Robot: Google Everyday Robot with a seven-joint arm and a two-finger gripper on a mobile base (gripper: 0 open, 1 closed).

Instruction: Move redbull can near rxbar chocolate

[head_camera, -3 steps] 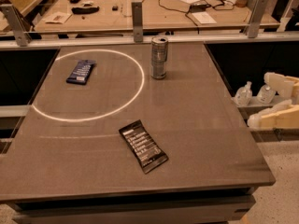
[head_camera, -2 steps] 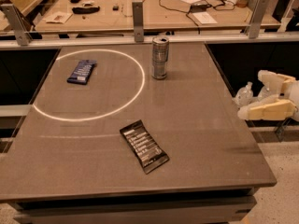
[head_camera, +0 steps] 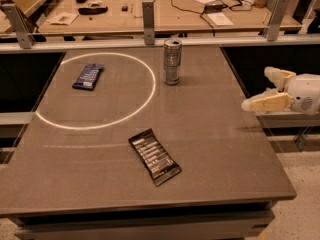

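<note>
The redbull can stands upright at the back middle of the grey table, just right of a white circle. The rxbar chocolate, a black-wrapped bar with white text, lies flat at the front middle. My gripper hovers at the table's right edge, well right of the can and a little nearer the front. Its two cream fingers are spread apart and hold nothing.
A dark blue wrapped bar lies inside the white circle at the back left. A metal rail with posts runs behind the table. A workbench with cables and small items stands beyond it.
My gripper has moved left and slightly down, from off the right side to the table's right edge. The can and both bars have not moved.
</note>
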